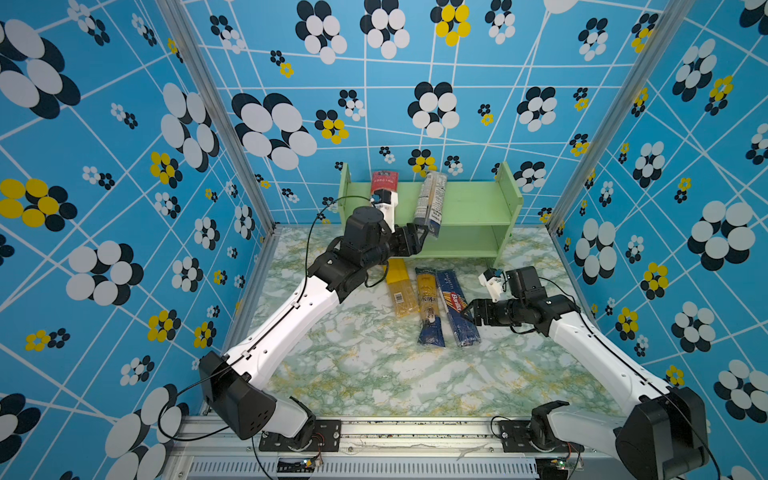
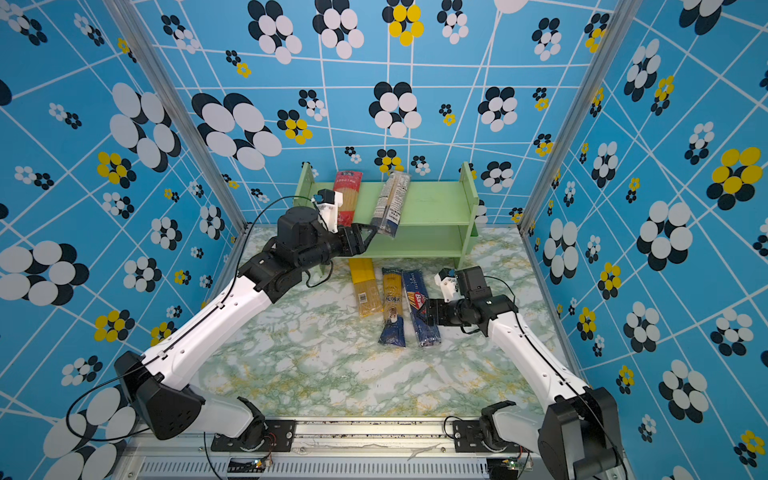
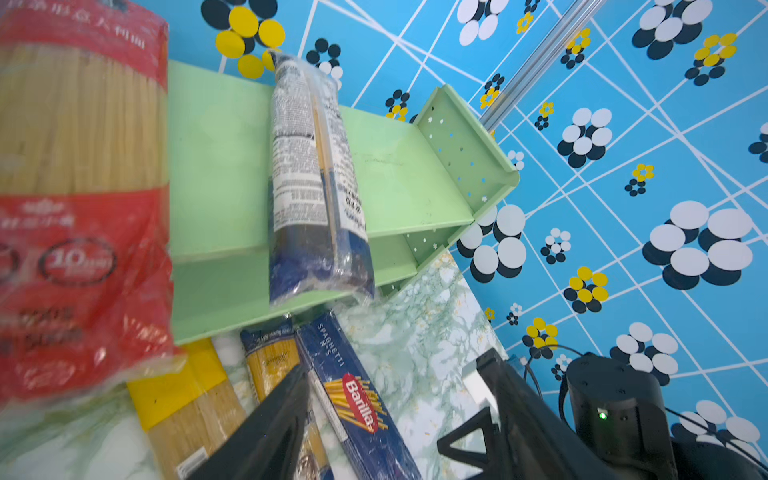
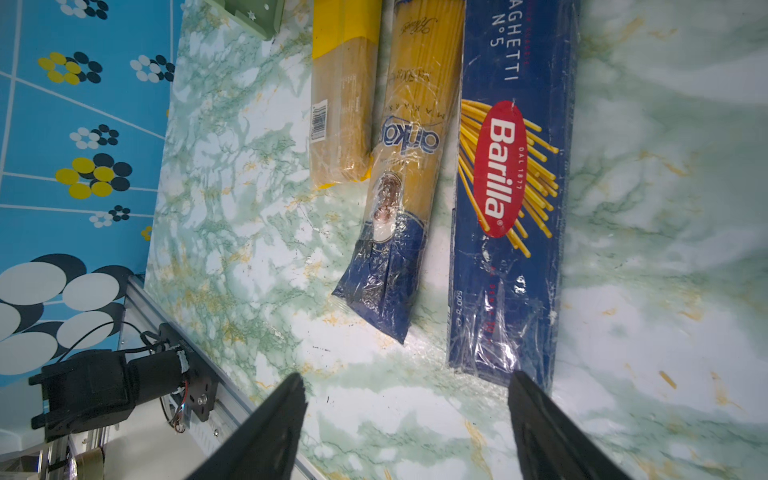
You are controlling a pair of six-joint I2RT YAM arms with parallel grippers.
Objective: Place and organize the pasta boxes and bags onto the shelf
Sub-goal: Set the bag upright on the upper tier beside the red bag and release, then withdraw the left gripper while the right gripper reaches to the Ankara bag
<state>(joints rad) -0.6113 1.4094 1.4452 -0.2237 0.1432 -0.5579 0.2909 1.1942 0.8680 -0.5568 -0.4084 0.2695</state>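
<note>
The pale-green shelf (image 1: 478, 208) (image 2: 432, 208) stands at the back of the table. On its top tier lie a red-ended clear bag (image 1: 384, 180) (image 3: 83, 208) and a blue-and-white printed bag (image 1: 432, 201) (image 3: 316, 187) that overhangs the front edge. My left gripper (image 1: 419, 239) (image 3: 395, 365) is open just in front of that overhanging end, holding nothing. On the table lie a yellow barcoded bag (image 1: 401, 291) (image 4: 340, 104), a blue-and-yellow bag (image 1: 428, 307) (image 4: 407, 174) and the dark blue Barilla box (image 1: 457, 307) (image 4: 511, 208). My right gripper (image 1: 470, 312) (image 4: 407, 378) is open at the box's right edge.
The shelf's lower tier (image 1: 461, 241) holds nothing in view. Patterned blue walls with metal corner posts (image 1: 216, 116) close in the table (image 1: 374, 374) on three sides. The arms' bases sit on a rail (image 1: 395, 432) at the front edge.
</note>
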